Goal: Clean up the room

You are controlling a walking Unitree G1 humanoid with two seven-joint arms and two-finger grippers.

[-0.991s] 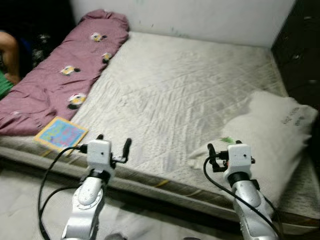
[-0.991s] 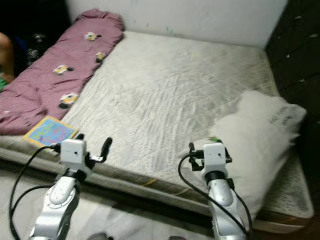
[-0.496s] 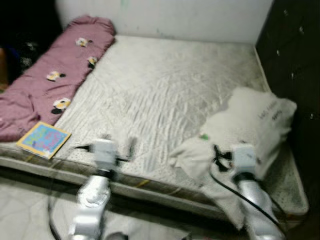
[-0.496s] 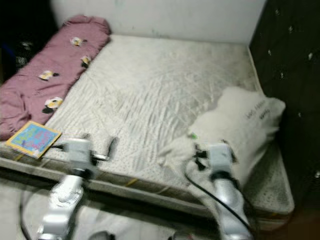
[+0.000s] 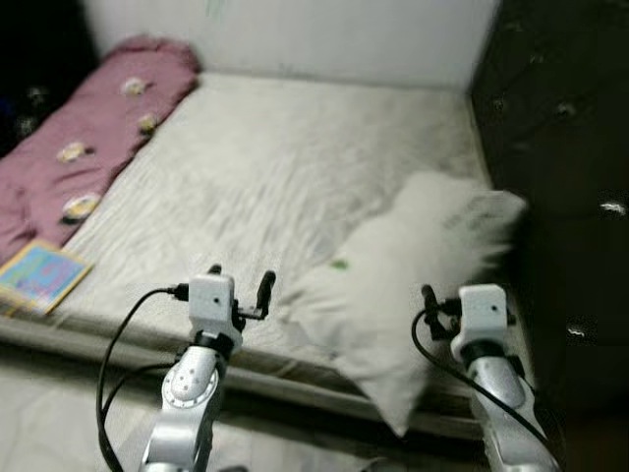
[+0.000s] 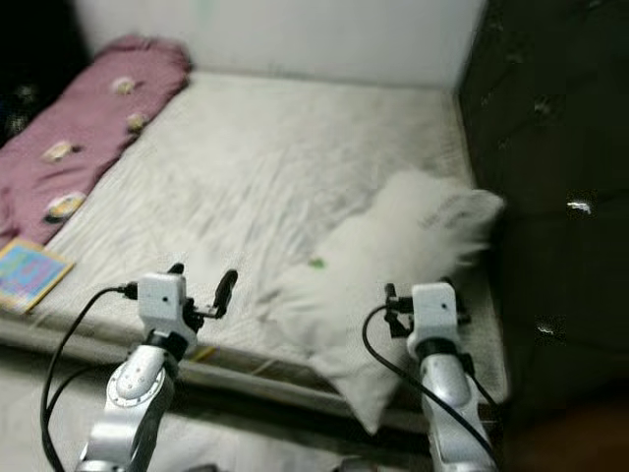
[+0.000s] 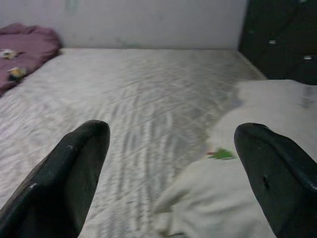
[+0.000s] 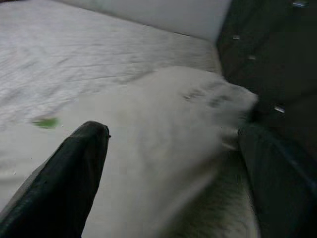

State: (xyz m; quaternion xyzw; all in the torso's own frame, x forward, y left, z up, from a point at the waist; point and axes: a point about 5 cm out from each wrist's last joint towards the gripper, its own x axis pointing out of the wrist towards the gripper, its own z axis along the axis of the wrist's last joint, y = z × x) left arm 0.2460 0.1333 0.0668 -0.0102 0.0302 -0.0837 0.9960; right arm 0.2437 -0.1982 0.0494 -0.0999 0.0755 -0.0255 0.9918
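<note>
Faced a bare quilted mattress, the landmark for everything else. Saw a white pillow lying on its right half, beside the dark tufted headboard, one corner hanging over the near edge. Noted a maroon blanket stretched along the mattress's left side, and a colourful book at the near-left corner. Found the left gripper raised over the near edge, fingers spread wide, holding nothing. Found the right gripper above the pillow's near end, likewise wide apart and empty.
</note>
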